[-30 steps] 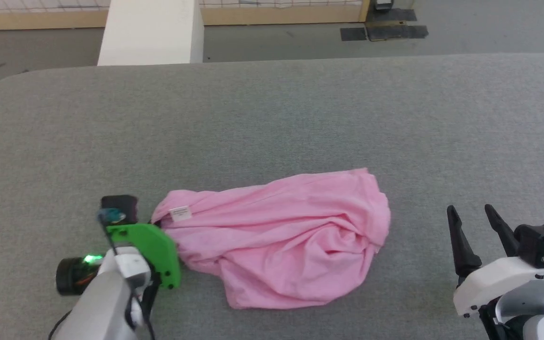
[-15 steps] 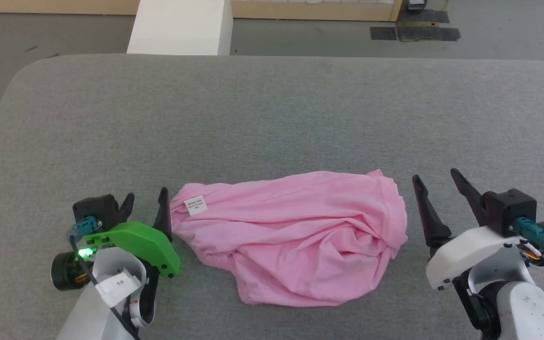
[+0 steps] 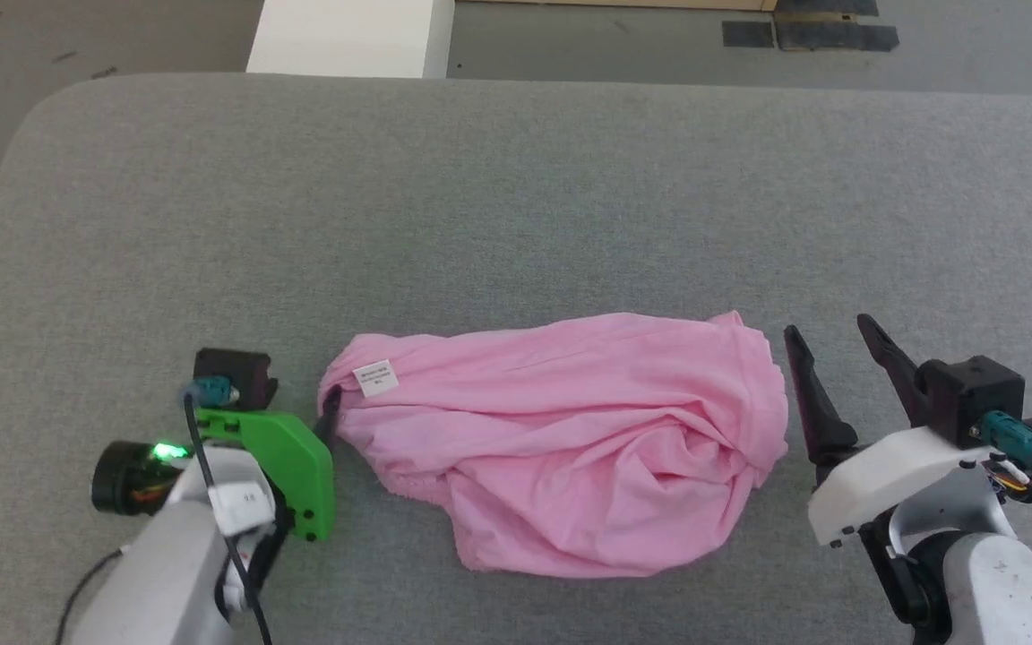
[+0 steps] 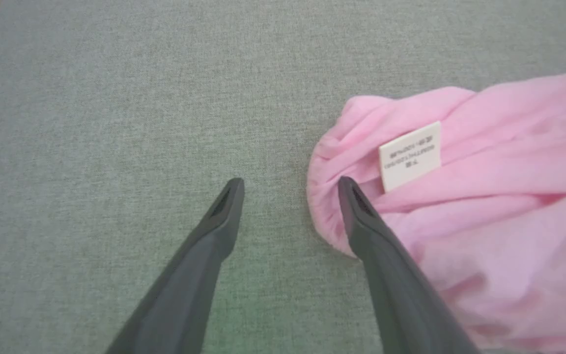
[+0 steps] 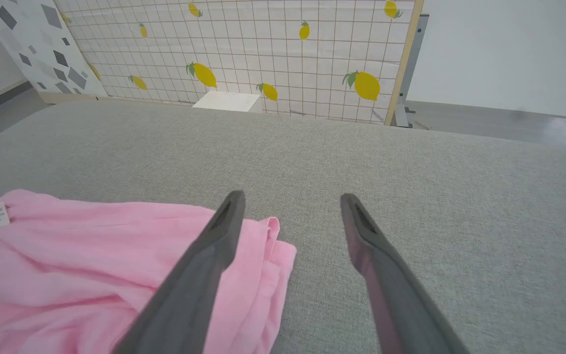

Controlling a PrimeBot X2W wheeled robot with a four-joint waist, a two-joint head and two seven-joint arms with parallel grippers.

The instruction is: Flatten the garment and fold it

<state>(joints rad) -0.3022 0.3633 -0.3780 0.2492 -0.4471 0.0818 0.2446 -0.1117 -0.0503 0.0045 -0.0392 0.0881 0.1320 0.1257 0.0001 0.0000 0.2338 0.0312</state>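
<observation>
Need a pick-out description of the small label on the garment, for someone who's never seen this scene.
On the wide grey padded surface lies one crumpled pink garment. At its end nearest the left tool sits a small white rectangular label with tiny dark print, the only white patch on the pink cloth.

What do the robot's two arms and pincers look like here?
The left pincer and right pincer each have two long, dark, tapering fingers. The left arm wears a bright green bracket, a glowing green light and a black cable on a pale grey forearm. The right has a white shell, black block, teal connector and thin wires.
</observation>
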